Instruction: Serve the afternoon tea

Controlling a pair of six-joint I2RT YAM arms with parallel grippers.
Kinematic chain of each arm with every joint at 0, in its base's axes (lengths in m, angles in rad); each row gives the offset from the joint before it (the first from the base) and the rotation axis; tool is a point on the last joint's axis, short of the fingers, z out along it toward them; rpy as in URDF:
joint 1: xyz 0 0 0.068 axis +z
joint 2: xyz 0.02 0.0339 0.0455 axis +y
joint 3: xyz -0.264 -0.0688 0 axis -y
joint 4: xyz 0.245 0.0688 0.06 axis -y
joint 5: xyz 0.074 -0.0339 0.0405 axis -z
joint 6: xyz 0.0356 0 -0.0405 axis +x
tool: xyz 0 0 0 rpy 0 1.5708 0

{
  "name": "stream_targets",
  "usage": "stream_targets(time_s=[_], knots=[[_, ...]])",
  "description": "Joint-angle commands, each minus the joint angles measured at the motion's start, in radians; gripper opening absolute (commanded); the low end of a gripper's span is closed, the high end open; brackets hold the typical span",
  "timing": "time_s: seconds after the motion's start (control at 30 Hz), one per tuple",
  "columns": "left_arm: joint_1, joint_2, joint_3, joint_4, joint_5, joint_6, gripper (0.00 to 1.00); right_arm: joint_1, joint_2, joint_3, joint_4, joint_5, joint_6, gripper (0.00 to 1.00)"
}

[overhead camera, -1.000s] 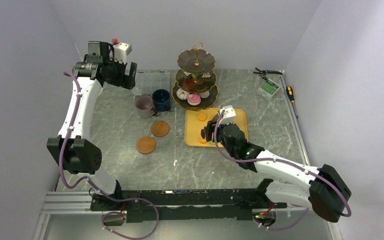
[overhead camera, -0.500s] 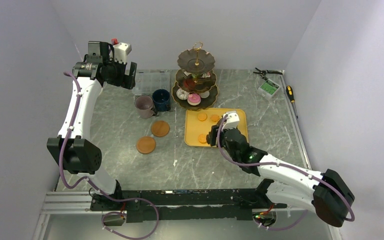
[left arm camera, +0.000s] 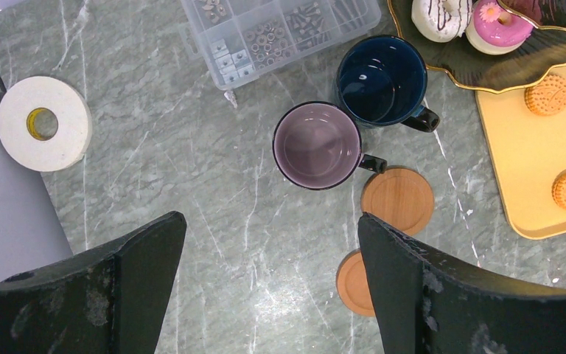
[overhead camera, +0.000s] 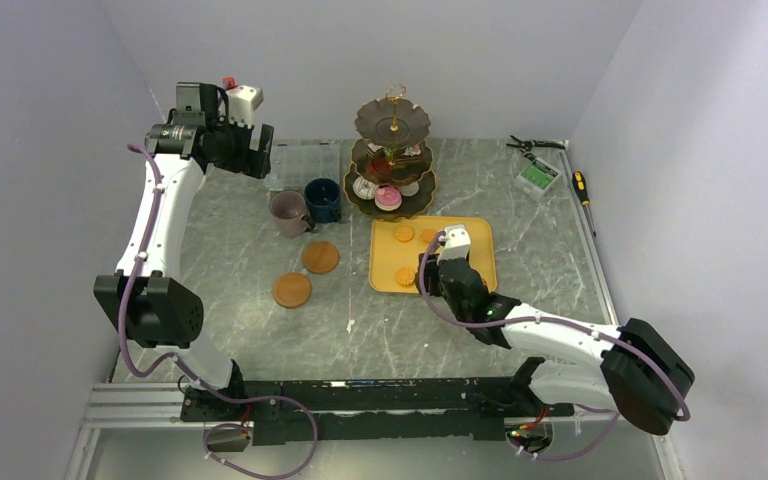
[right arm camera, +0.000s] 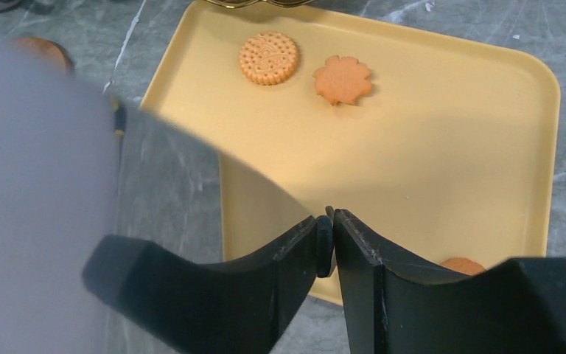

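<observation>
Overhead camera surveys the whole bench (overhead camera: 260, 330); left wrist camera looks down from high, right wrist from close, all sharing the yellow tray (overhead camera: 385, 257).

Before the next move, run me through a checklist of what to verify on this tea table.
1. Left hand open: ok.
2. Mauve mug and navy mug upright: ok.
3. Coaster by the mugs and second coaster bare: ok.
4. Right hand open for a biscuit: ok.
5. Biscuits loose on yellow tray: ok.
6. Anything pinched in right hand: no.
</observation>
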Motion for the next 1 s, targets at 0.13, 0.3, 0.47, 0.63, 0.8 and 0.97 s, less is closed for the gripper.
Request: stream_targets(time_s=[0.13, 0.3, 0.47, 0.63, 0.8, 0.97], knots=[[0.005, 0.006, 0.031, 0.004, -0.004, -0.007, 0.93, 0.005, 0.068, -0.005, 0.12, 0.027, -0.014, 0.6], [0.004, 0.005, 0.034, 0.004, -0.003, -0.008, 0.93, 0.003, 0.046, -0.017, 0.116, 0.065, -0.039, 0.56], [0.004, 0.009, 0.037, 0.004, 0.002, -0.016, 0.93, 0.003, 0.005, -0.015, 0.099, 0.064, -0.056, 0.45], [0.004, 0.006, 0.033, 0.008, -0.001, -0.014, 0.93, 0.003, -0.032, 0.014, 0.09, 0.059, -0.067, 0.35], [0.005, 0.003, 0.029, 0.011, 0.001, -0.015, 0.93, 0.003, -0.028, 0.142, 0.125, 0.031, -0.139, 0.34], [0.004, 0.006, 0.027, 0.011, 0.007, -0.021, 0.93, -0.012, 0.108, 0.342, 0.211, -0.044, -0.214, 0.34]])
